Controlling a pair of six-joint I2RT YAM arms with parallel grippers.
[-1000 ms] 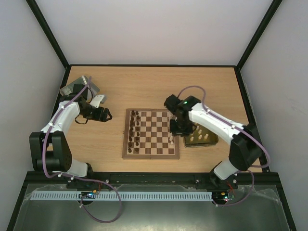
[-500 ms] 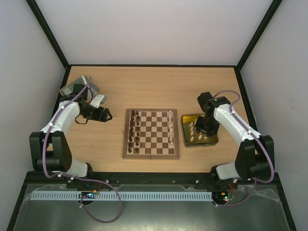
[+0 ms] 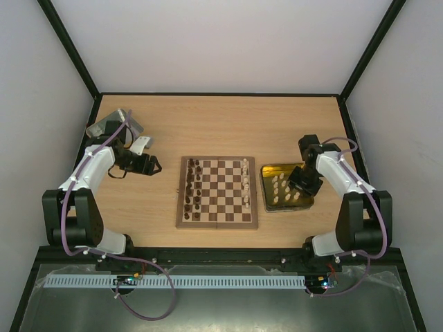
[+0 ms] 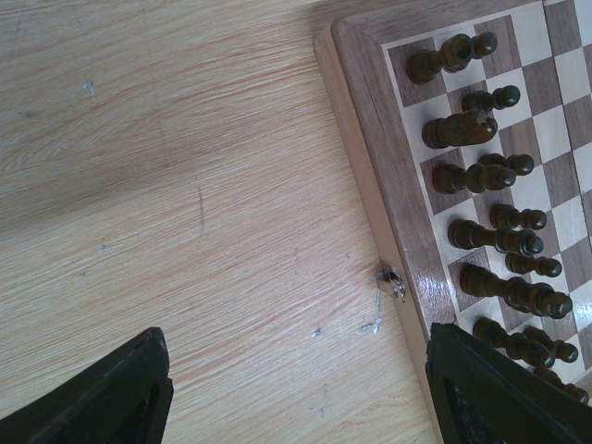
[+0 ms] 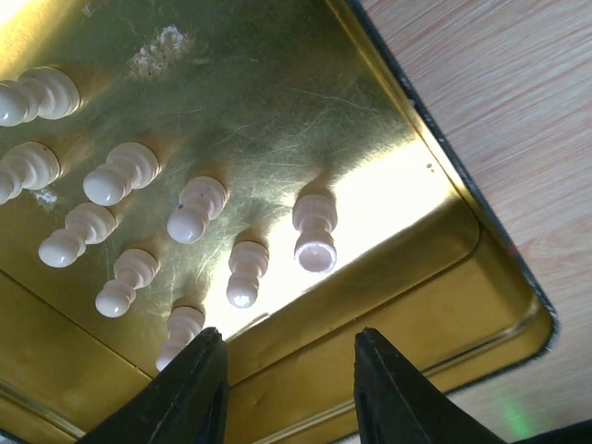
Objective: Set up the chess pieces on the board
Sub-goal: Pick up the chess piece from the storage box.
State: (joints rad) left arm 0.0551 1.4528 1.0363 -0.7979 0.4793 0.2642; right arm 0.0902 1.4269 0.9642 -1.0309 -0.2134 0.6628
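Note:
The board [image 3: 217,224] lies mid-table. Dark brown chess pieces [image 3: 194,187] fill its two left columns, and several cream pieces [image 3: 246,184] stand along its right column. More cream pieces [image 3: 282,191] stand in the yellow-sided tray [image 3: 263,188] right of the board. My right gripper [image 3: 300,181] hovers over the tray's right side, open and empty. In the right wrist view [image 5: 289,388] its fingers straddle the tray wall, with cream pieces [image 5: 314,233] just ahead. My left gripper [image 3: 154,165] is open and empty left of the board. In the left wrist view [image 4: 296,388] it is over bare wood beside the board's border [image 4: 370,139] and dark pieces [image 4: 481,176].
A silver tin [image 3: 111,124] sits at the far left corner behind my left arm. A small metal clasp [image 4: 392,282] sticks out of the board's left edge. Black frame rails and white walls bound the table.
My right arm has swung from the board's right column back over the tray, with cream pieces now uncovered in that column. The left arm has not moved.

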